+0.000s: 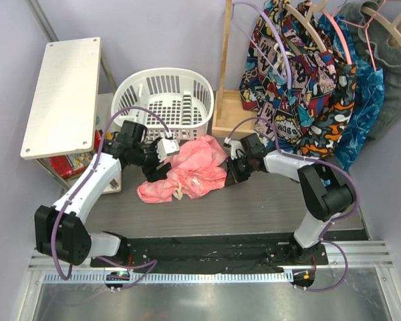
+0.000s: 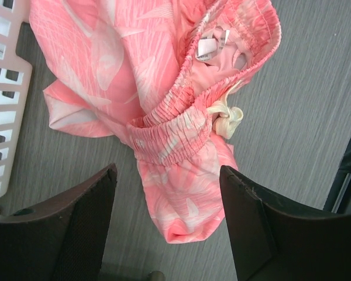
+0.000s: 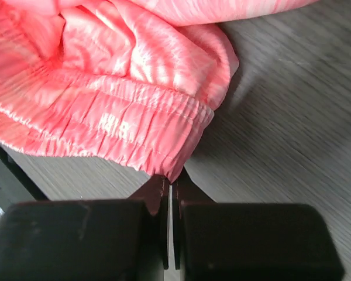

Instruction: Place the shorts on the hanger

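Observation:
The coral-pink shorts [image 1: 194,167] lie crumpled on the grey table [image 1: 267,207], in front of the basket. My left gripper [image 1: 159,175] is open just above their left end. In the left wrist view the jaws [image 2: 168,175] stand wide apart over a folded end of the shorts [image 2: 164,88], below the waistband and the white drawstring [image 2: 228,117]. My right gripper [image 1: 228,172] is at the shorts' right edge. In the right wrist view it [image 3: 169,181] is shut on a corner of the elastic waistband [image 3: 105,123]. A thin lavender hanger [image 1: 275,33] hangs on the rack at the back right.
A white laundry basket [image 1: 164,97] stands behind the shorts, its edge also in the left wrist view [image 2: 3,88]. A white shelf top [image 1: 63,93] is at the back left. A wooden rack [image 1: 226,67] holds comic-print garments [image 1: 301,87], a blue garment [image 1: 364,100], beige hangers and a pink hanger [image 1: 345,43].

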Controlling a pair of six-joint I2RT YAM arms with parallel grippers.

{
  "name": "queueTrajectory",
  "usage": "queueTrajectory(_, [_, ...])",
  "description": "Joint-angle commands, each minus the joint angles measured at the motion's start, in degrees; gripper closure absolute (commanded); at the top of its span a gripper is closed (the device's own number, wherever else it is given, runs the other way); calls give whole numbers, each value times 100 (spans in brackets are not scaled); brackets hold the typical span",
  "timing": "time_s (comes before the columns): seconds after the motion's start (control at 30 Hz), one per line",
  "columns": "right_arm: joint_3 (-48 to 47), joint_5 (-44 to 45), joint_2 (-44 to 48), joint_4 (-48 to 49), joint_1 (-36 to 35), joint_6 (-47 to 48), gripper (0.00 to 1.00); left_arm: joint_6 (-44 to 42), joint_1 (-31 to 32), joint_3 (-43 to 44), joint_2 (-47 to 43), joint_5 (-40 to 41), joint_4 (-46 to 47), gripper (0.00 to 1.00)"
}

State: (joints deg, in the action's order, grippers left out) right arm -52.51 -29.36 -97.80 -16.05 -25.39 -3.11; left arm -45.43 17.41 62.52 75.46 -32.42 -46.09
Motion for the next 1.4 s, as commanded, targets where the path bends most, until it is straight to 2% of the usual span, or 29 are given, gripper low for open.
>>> queueTrajectory(0.0, [-348, 167, 760, -590, 69, 555, 99, -607, 104, 32, -303, -62, 29, 30])
queueTrajectory(0.17, [-163, 1133, 2253, -2066, 480, 1855, 99, -1125, 403, -82, -374, 131, -111, 30])
queueTrajectory(0.33, [-329, 1398, 2818, -3375, 1202, 2657, 99, -1153, 983, -82, -85, 280, -7, 32])
queueTrajectory(0.47, [-479, 1697, 2846, -3615, 1326, 2878, 99, -881, 1623, -109, 232, 552, 494, 33])
queueTrajectory(0.57, [-585, 1723, 2652, -3826, 1326, 2957, 99, -337, 1914, 49, 618, 492, 872, 37])
queueTrajectory(0.67, [-594, 1724, 2555, -3879, 1326, 3001, 99, 7, 2265, 365, 1108, 290, 891, 42])
queueTrajectory(0.83, [-611, 1776, 2511, -3905, 1317, 2983, 99, 175, 2495, 1042, 1988, 8, 926, 43])
queueTrajectory(1.03, [-655, 1741, 2582, -3897, 1326, 2922, 99, -870, 2495, 1614, 2833, -395, 610, 29])
queueTrajectory(1.1, [-699, 1741, 2547, -3905, 1317, 2895, 99, -1029, 2495, 1893, 3052, -422, 479, 28])
queueTrajectory(1.2, [-769, 1767, 2573, -3932, 1326, 2887, 99, -1414, 2495, 2298, 3571, -352, -311, 28])
queueTrajectory(1.3, [-848, 1785, 2678, -3941, 1334, 2878, 99, -1530, 2495, 2309, 3652, -238, -910, 39])
queueTrajectory(1.33, [-857, 1785, 2713, -3949, 1326, 2878, 99, -1530, 2495, 2256, 3495, -194, -998, 48])
queueTrajectory(1.37, [-866, 1794, 2748, -3949, 1334, 2869, 99, -1530, 2495, 2108, 3371, -116, -1182, 52])
